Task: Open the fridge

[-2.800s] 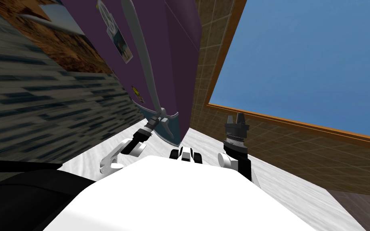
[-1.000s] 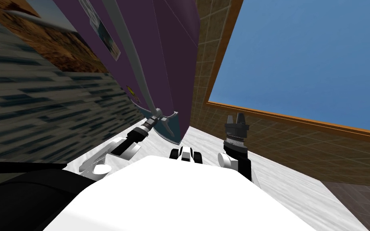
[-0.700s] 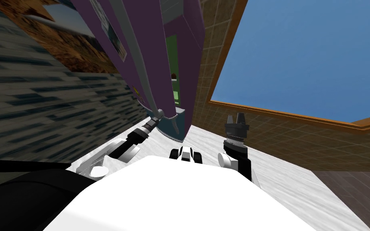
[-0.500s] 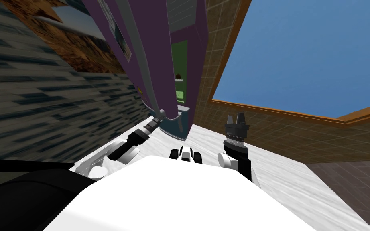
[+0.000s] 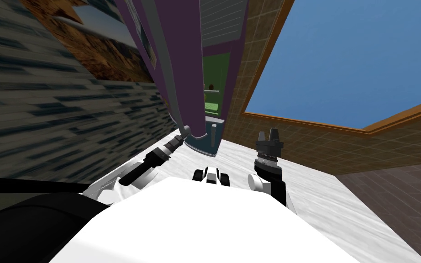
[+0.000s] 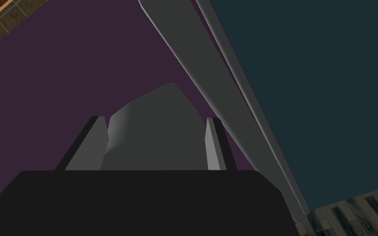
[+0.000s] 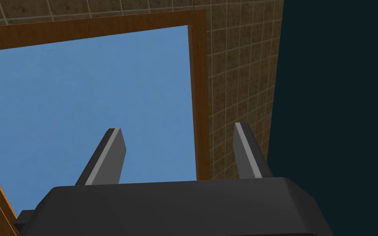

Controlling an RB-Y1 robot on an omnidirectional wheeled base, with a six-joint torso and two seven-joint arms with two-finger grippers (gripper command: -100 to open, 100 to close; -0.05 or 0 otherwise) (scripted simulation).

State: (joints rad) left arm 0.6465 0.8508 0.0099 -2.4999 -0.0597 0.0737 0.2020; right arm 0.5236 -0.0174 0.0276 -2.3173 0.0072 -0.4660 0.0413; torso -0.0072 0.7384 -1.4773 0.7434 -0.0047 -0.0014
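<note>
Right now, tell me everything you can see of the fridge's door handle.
The handle is a long, slim grey bar, plain and matte, running lengthwise along the purple fridge door near its opening edge. Its lower end thickens into a rounded grey lump, and the left gripper is shut on that end, one finger pressing each side. Nothing else touches it. The door it sits on stands ajar.

Your left gripper and right gripper each show two thin grey blades on a dark box; white arm links, black joints.
</note>
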